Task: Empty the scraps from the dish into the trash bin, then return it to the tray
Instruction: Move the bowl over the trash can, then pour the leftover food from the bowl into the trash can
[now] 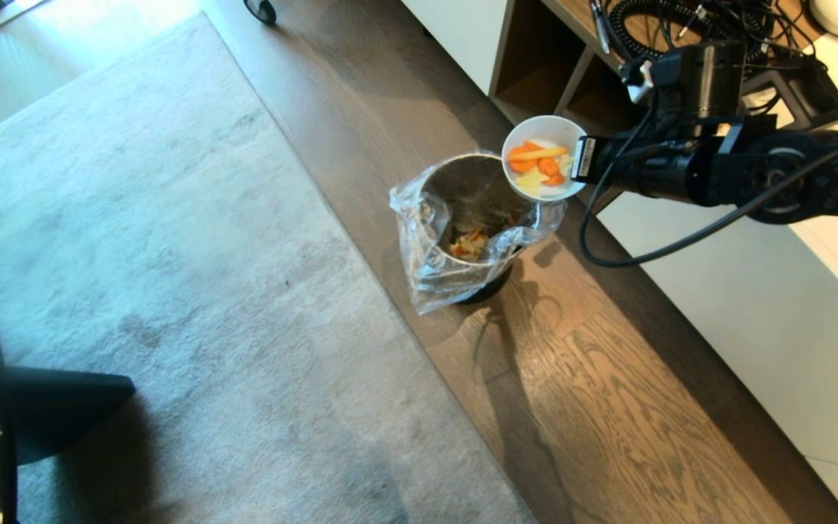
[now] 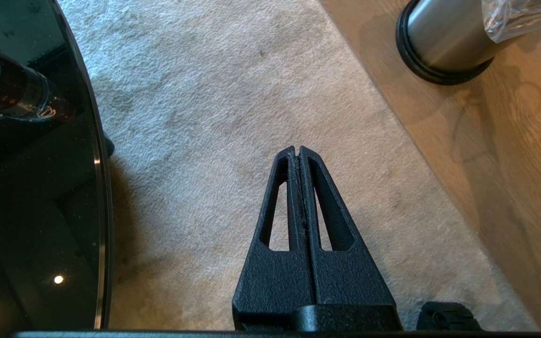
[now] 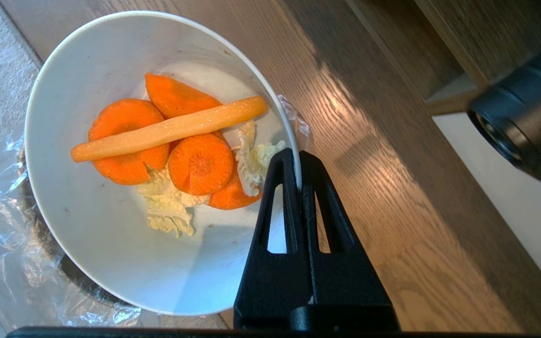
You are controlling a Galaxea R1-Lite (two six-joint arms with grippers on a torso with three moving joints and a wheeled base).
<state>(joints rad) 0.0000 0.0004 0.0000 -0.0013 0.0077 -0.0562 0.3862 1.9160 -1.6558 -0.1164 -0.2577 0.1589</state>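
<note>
Rug [image 1: 172, 291]: a pale grey carpet covers the floor to the robot's left, meeting dark wood boards [image 1: 608, 407] on the right.
Table [image 2: 26, 188]: a glossy round black top edges in beside the parked left arm.
Trash bin [image 1: 473, 218]: a silver metal can stands on the boards at the rug's edge, its crinkled clear liner [image 1: 426, 269] draped over the rim, food waste already lying inside.
Right gripper [image 3: 300, 157]: reaching in from the right, its black jaws are clamped on the dish's rim.
Left gripper [image 2: 297, 151]: hanging over the rug, jaws pressed together, holding nothing.
Dish [image 1: 528, 131]: the white bowl is held above the bin's far rim, tilted.
Scraps [image 3: 176, 145]: carrot slices, one orange strip and pale cabbage bits sit inside the dish.
</note>
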